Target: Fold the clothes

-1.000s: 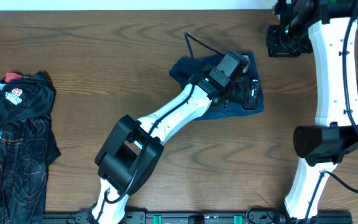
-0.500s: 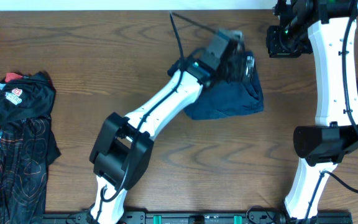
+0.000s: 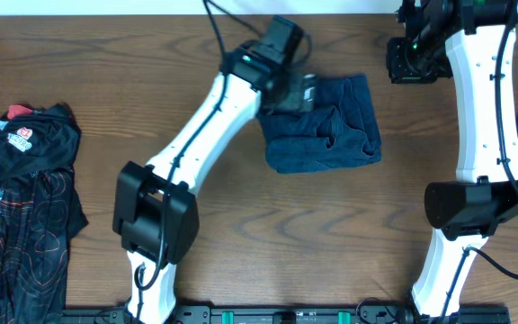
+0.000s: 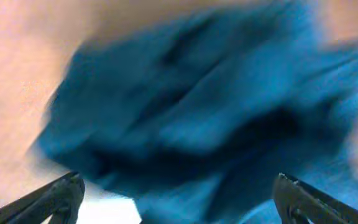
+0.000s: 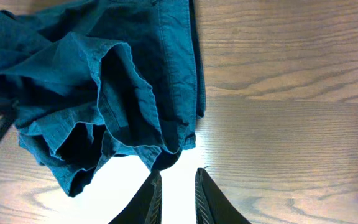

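Whereas a second ago the left gripper (image 3: 300, 90) hovered over the blue garment (image 3: 329, 128), it now hangs at its back-left corner, wide open and empty. The garment lies crumpled mid-table (image 3: 241, 225). The right gripper (image 5: 178, 174) is nearly closed, holding nothing.

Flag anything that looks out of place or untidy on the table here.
The blue garment toward the back centre lies bunched and wrinkled, its edges uneven, not a neat fold. The black jersey at the left edge is crumpled too. Nothing looks spilled or damaged.
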Controlling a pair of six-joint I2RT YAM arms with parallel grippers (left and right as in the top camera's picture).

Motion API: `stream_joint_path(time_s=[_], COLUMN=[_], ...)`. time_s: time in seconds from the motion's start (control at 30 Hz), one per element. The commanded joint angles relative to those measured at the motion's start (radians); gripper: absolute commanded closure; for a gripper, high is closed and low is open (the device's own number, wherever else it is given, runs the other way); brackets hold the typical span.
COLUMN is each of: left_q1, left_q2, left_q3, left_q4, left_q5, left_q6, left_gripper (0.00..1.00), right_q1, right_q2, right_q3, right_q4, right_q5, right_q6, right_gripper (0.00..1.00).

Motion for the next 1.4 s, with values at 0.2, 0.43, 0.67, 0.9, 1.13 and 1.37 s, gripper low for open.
stream_joint_path(time_s=[0.2, 0.43, 0.67, 0.9, 1.13, 1.37], left_q1=[0.094, 0.106, 0.086, 0.085, 0.094, 0.086], left_q2=[-0.003, -0.003, 0.034, 0.132, 0.135, 0.13], left_q3=[-0.144, -0.203, -0.203, -0.203, -0.188, -0.114], left_q4=[-0.013, 0.095, 0.193, 0.314, 0.383, 0.411], left_q5=[0.107, 0.192, 0.22, 0.369, 0.367, 0.368], left_q6=[0.04, 0.04, 0.026, -0.021, -0.053, -0.116], left_gripper=[0.02, 0.02, 0.02, 0.01, 0.94, 0.94], right_q1=[0.016, 0.016, 0.018, 0.029, 0.037, 0.049], right_q2=[-0.003, -0.003, -0.003, -0.003, -0.003, -0.003], right_q3=[-0.002, -0.002, -0.005, -0.005, -0.005, -0.005], right_q4=[-0.004, -0.004, -0.004, -0.004, -0.004, -0.004], right_q5=[0.017, 0.017, 0.016, 0.013, 0.013, 0.014], right_q6=[-0.009, -0.004, 0.004, 0.006, 0.007, 0.006], right_gripper=[0.83, 0.83, 0.82, 0.83, 0.84, 0.83])
